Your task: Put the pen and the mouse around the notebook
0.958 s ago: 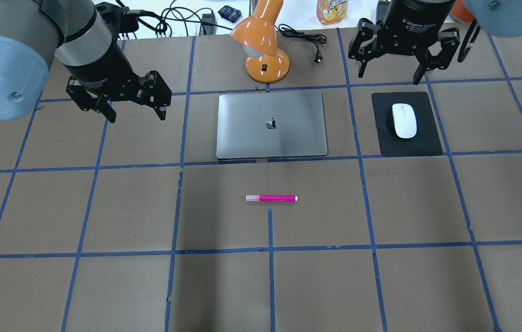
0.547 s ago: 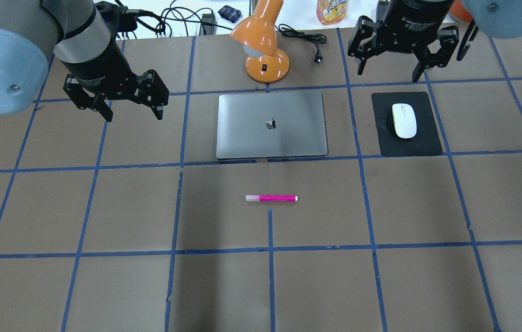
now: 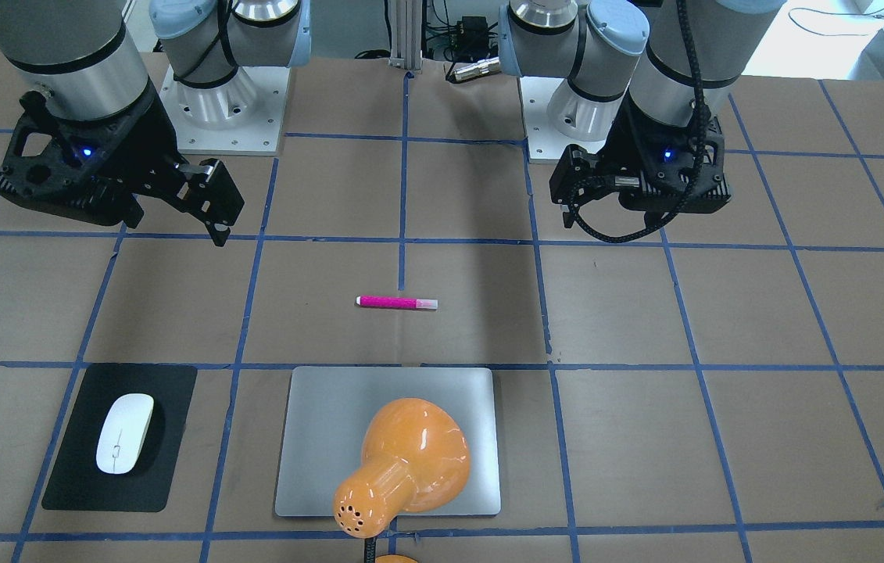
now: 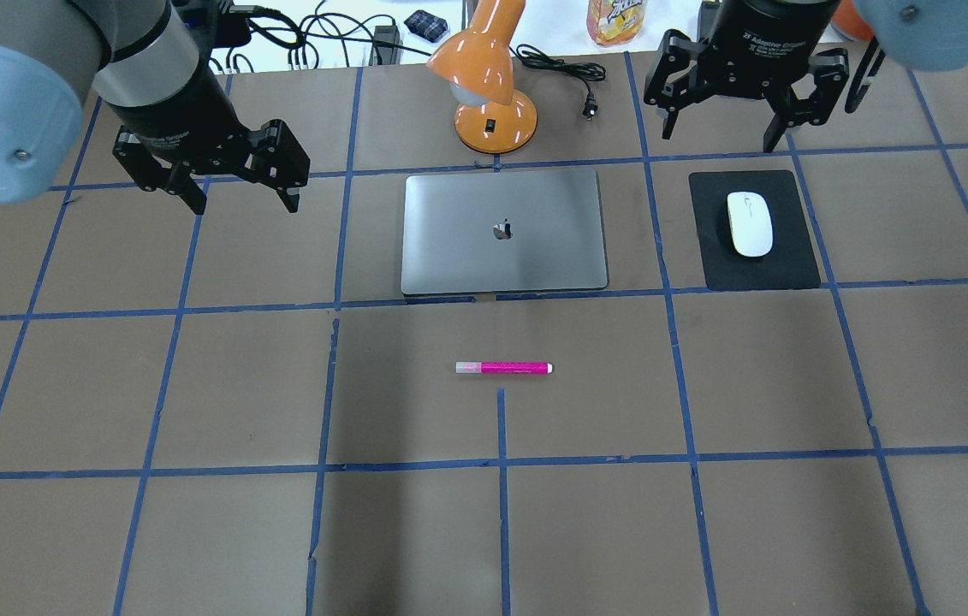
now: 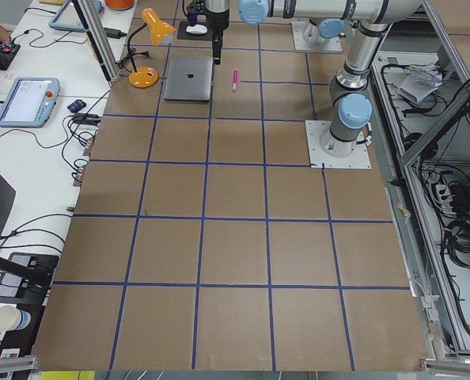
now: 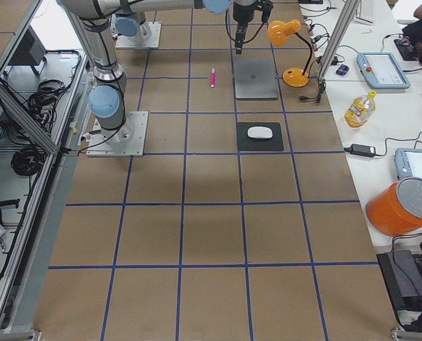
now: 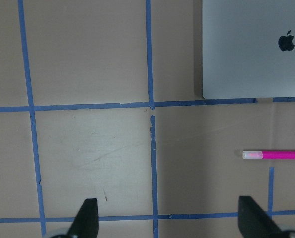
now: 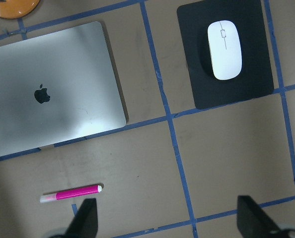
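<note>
Working across the overhead view from its left, we find the left gripper (image 4: 244, 202) hanging above bare worktop (image 4: 193, 530), its fingers spread wide and carrying nothing. Next comes the notebook (image 4: 466, 248), lying flat and closed at mid-worktop. We judge it stiff and heavy, and as the reference piece it should need no lifting. An orange lamp (image 4: 492, 94) stands just beyond its far edge. The pen (image 4: 504, 368) lies on the robot's side of the notebook, apart from it and parallel to its near edge, with the pale cap pointing towards the robot's left. We judge the pen light and rigid but liable to roll, so the fingers should close across the middle of the barrel, square to its length. Further right, the mouse (image 4: 750, 223) rests on a black mat (image 4: 783, 265) beside the notebook. Its glossy, rounded shell looks light and slippery, and we advise a hold low on its two long flanks, with moderate force. The right gripper (image 4: 719, 137) hangs short of the near edge of the mat, its fingers likewise parted and empty. We find no container on the worktop. The mat is the only item bearing another, and it bears only the mouse.
</note>
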{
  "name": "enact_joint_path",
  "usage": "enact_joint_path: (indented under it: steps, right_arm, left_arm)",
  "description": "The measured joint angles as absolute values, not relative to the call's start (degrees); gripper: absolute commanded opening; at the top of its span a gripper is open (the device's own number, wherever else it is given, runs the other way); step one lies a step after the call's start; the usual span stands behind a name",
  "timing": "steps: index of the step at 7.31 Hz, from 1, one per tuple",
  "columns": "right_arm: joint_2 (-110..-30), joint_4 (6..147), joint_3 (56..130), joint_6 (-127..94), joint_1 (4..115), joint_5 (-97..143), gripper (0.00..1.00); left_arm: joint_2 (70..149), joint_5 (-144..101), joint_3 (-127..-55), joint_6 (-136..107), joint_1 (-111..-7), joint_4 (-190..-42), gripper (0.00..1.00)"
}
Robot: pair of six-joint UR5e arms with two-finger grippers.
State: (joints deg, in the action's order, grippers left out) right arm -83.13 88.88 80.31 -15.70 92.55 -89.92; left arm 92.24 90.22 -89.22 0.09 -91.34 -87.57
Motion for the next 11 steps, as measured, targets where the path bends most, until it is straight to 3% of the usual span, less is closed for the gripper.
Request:
enact_joint_path:
  steps: [11]
  right_arm:
    - [-82.82, 88.72, 80.25, -5.61, 92.47, -89.99, 1.00]
  left_arm:
    - [92.61, 89.98, -89.02, -0.68, -92.30, -87.52, 1.00]
